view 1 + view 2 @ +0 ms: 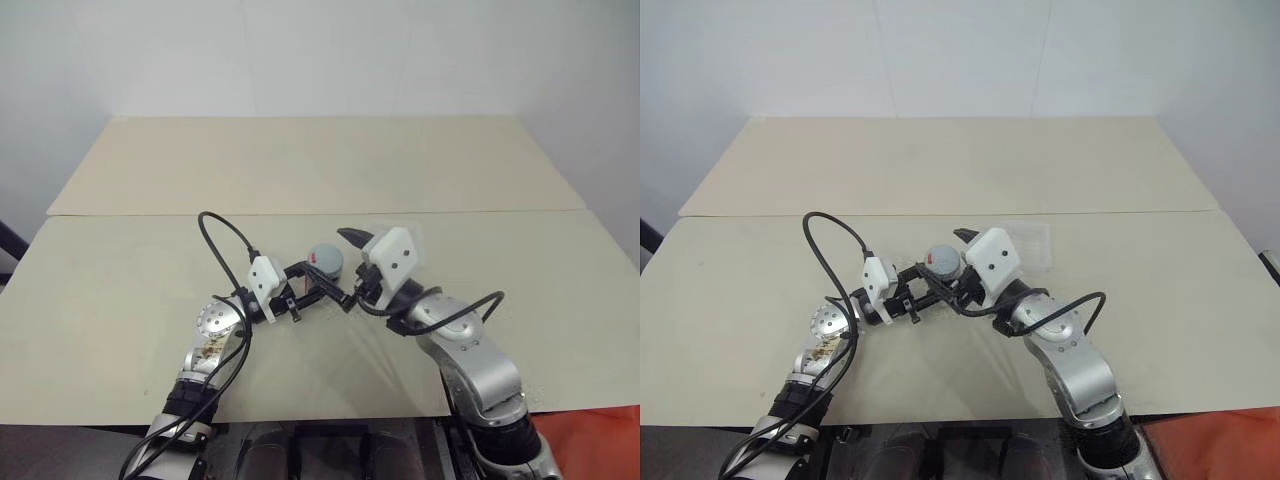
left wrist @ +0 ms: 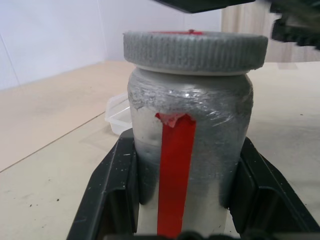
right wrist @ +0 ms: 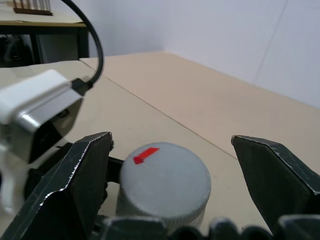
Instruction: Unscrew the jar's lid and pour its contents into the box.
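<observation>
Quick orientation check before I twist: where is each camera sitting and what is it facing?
Left and right eye views: head, looking down over the table; both arms meet at the jar.
Left wrist view: along the left gripper, shut on the jar, box behind.
Right wrist view: along the open right gripper, straddling the lid.
Shared: the red-marked lid.

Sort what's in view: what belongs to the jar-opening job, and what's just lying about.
For the job:
- jar, clamped in the left gripper
- lid, on the jar
- box, on the table beyond the jar
- right gripper, open, its fingers either side of the lid

Lying about:
- a rack, on another table in the background
</observation>
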Controlling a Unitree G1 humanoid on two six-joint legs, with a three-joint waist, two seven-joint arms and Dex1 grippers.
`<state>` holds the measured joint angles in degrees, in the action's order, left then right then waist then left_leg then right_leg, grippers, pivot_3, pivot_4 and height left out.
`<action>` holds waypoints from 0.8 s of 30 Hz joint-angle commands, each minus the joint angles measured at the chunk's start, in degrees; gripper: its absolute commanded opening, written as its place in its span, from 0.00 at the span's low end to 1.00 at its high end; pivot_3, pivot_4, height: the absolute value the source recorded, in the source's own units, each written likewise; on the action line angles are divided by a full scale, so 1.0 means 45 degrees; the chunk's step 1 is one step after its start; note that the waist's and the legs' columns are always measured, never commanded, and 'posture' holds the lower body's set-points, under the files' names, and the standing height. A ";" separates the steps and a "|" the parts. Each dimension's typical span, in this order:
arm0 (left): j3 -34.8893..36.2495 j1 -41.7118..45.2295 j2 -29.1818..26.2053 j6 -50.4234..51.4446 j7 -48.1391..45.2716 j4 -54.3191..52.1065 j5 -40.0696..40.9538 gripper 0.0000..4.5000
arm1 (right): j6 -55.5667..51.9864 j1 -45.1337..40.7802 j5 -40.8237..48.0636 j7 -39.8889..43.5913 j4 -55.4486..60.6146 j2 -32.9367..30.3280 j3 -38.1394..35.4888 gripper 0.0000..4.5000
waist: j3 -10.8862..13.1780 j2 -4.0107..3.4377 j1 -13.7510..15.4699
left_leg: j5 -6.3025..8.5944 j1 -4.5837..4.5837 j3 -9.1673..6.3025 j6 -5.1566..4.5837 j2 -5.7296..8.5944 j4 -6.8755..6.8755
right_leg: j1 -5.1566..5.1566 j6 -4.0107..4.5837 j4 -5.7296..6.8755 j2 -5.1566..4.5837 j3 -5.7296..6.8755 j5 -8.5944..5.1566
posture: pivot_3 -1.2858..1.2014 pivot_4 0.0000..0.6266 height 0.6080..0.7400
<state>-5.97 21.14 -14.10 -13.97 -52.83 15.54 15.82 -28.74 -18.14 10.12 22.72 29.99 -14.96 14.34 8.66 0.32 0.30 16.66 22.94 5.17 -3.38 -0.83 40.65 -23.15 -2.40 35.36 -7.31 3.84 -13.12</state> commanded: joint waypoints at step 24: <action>0.0061 0.0044 -0.0070 -0.0284 -0.0146 -0.0370 0.0066 0.42 | 0.0282 0.0462 -0.0040 -0.0246 0.0293 -0.0092 -0.0451 0.99 | 0.0000 0.0000 -0.0094 | -0.0001 -0.0001 0.0001 0.0001 -0.0002 0.0000 | 0.0000 0.0000 0.0003 0.0001 -0.0001 0.0000 | 0.52 0.24 1.00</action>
<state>-5.99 21.10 -14.27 -13.97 -53.15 15.39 15.80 -27.95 -16.06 9.83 21.85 28.85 -15.22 14.01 8.66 0.32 -0.12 16.66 22.93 5.17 -3.37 -0.83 40.65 -23.15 -2.40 35.37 -7.31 3.83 -13.12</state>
